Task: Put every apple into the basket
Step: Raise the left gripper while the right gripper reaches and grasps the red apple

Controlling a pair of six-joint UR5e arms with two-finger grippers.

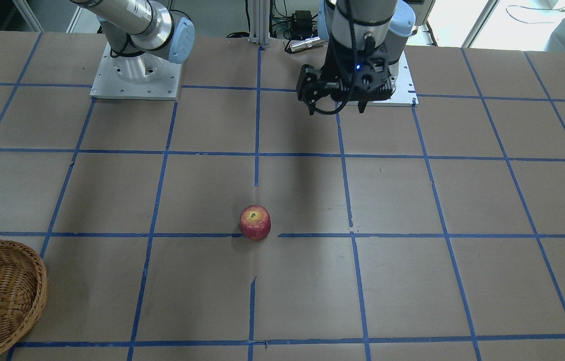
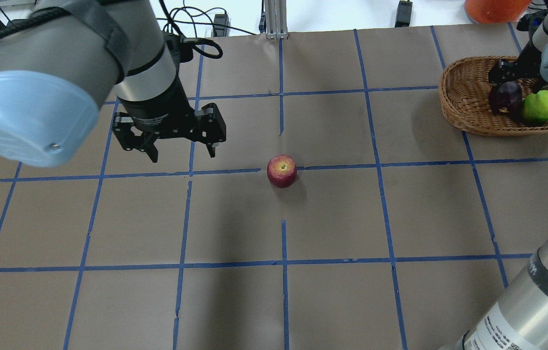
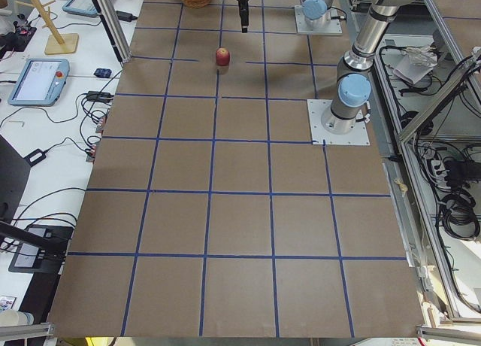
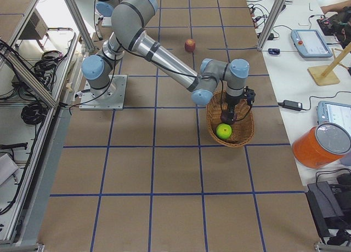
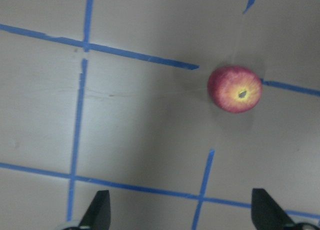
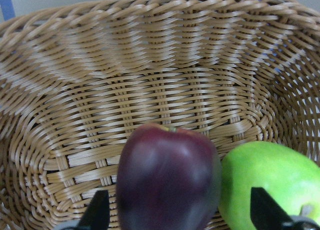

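The red apple (image 2: 281,170) with a yellowish stem end stands alone on the table near the middle; it also shows in the front view (image 1: 255,222) and the left wrist view (image 5: 235,88). My left gripper (image 2: 181,153) hangs open and empty above the table, to the apple's left and apart from it. The wicker basket (image 2: 466,104) at the far right holds the maroon apple (image 2: 505,97) and the green apple (image 2: 540,106). My right gripper (image 6: 180,215) is just above the basket, its fingers (image 6: 97,214) spread wide over the maroon apple (image 6: 167,177), not touching it.
The table is brown paper with a blue tape grid. An orange container (image 2: 495,7) stands beyond the far edge near the basket. The arm bases (image 1: 137,75) sit at the robot's side. Tablets and cables lie on side benches (image 3: 37,79).
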